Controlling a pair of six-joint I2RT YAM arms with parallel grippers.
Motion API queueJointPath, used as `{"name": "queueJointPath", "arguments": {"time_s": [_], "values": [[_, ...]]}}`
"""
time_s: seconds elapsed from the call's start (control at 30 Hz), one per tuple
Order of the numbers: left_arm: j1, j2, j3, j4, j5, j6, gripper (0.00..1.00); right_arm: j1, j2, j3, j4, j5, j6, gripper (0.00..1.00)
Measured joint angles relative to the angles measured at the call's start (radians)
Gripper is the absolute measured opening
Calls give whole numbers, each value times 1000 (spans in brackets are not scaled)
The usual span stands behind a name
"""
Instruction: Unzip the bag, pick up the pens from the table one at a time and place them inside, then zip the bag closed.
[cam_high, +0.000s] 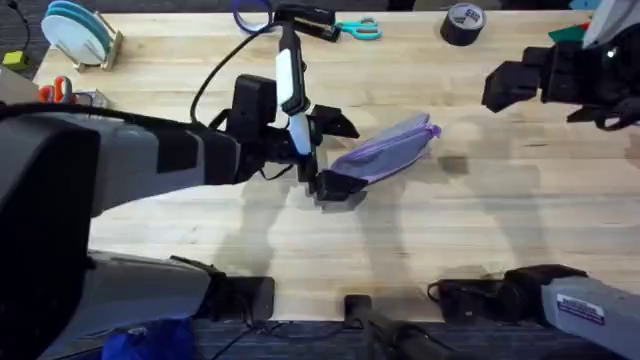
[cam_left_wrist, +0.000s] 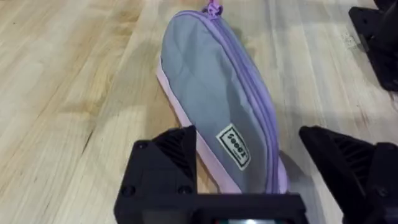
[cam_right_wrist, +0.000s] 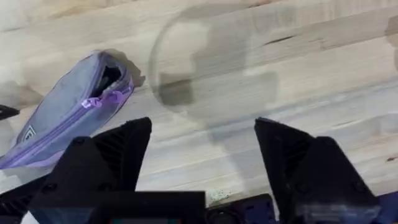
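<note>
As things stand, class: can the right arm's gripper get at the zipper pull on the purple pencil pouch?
Probably yes. The right gripper is open with bare table ahead, and the zipper pull faces it; the left gripper straddles the pouch's opposite end.

Overhead downward; wrists near bag (cam_left_wrist: 224, 118)

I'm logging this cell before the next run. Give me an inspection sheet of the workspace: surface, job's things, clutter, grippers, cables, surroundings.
Surface: table, light wooden planks.
Job's things: bag lies mid-table, label end toward the left arm; zipper open a little at the far end in the right wrist view. Pens: nothing seen.
Clutter: scissors, tape roll and a rack of blue plates along the far edge.
Grippers: left gripper jaws open, straddling the bag's label end; right gripper jaws open, holding nothing, above bare wood.
Cables: black cable loops from the left arm.
Surroundings: grey floor beyond the table, blue cloth at the bottom left of the overhead view.
</note>
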Motion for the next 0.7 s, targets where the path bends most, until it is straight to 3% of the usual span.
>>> {"name": "queueJointPath", "arguments": {"time_s": [0.07,0.17,0.33,0.57,0.7], "values": [[0,0,2,0,-2,-6,994,0,0,0,0,0,-16,996],[0,-3,64,-23,-36,-92,992,0,0,0,0,0,-59,996],[-3,-70,165,-122,-86,-152,993,0,0,0,3,0,-72,996],[-66,-181,322,-485,-226,-177,994,0,0,0,37,0,-98,996],[-126,-191,392,-607,-297,-178,993,0,0,0,64,0,-105,996]]}}
